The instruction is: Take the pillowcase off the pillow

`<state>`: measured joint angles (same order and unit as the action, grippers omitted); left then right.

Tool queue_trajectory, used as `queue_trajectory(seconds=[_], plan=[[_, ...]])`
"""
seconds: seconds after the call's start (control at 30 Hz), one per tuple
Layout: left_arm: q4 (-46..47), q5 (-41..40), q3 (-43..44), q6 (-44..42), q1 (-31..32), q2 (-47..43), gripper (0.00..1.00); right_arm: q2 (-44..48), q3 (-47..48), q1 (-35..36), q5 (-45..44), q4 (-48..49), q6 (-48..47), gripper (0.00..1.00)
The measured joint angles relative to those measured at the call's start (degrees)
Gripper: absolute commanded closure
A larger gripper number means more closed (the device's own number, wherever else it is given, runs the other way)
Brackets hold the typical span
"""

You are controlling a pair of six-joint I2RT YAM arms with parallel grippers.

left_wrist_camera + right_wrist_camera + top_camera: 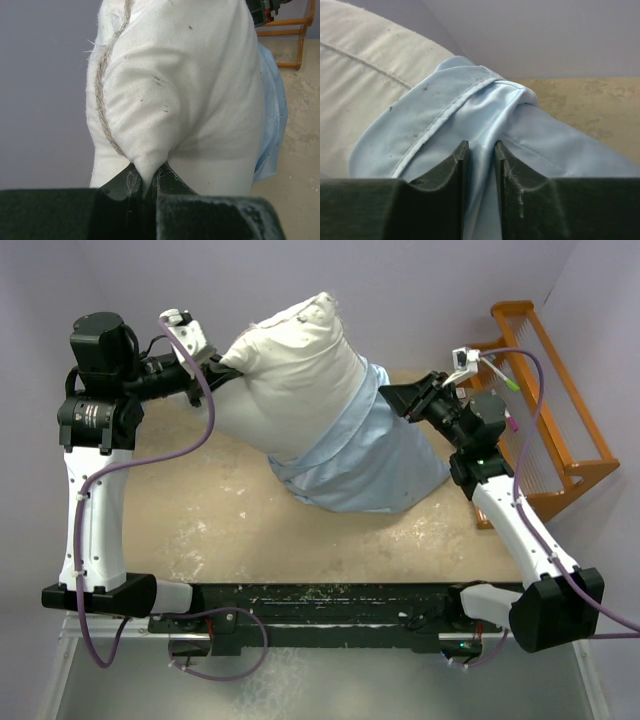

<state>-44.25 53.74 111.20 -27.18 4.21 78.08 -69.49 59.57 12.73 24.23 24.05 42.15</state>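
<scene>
Left jaws on pillow (190,90) (wrist-only cord (102,100))

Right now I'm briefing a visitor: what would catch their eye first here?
The plump off-white pillow in the middle of the top view, half out of the light-blue pillowcase bunched round its right end. The left end effector pinches a pillow corner; the right end effector is closing on pillowcase fabric by the hem.

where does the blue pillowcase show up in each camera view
Top external: pillowcase centre-right, bunched round the lower half of the pillow.
Left wrist: blue sliver at the right edge, beyond the pillow.
Right wrist: fills the centre, between the right claw's closing fingers.
Shared landmark: the off-white pillow.
</scene>
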Motion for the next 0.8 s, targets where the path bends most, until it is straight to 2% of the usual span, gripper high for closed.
queue_trajectory(seconds=[0.07,0.2,0.37,0.53,0.7,0.8], plan=[[0.0,-0.1,0.0,0.0,0.0,0.0,1.0,1.1,-0.5,-0.1,0.7,0.3,0.2,0.86],[0.0,-0.6,0.0,-0.1,0.0,0.0,1.0,2.2,-0.9,-0.5,0.7,0.2,0.3,0.88],[-0.1,-2.4,0.0,-1.6,0.0,-0.2,1.0,3.8,-3.3,-3.8,-1.1,-0.4,0.4,1.0],[-1.0,-4.7,-0.2,-3.2,0.0,-1.3,1.0,4.3,-7.9,-8.3,-4.6,-3.0,1.3,1.0],[-0.2,-8.6,-0.2,-3.2,0.1,-2.4,1.0,2.4,-9.4,-9.0,-13.0,-8.3,2.3,1.0],[3.0,-13.7,-0.2,-1.2,0.1,-2.5,1.0,0.7,-10.2,-8.9,-18.1,-10.9,3.4,1.0]])
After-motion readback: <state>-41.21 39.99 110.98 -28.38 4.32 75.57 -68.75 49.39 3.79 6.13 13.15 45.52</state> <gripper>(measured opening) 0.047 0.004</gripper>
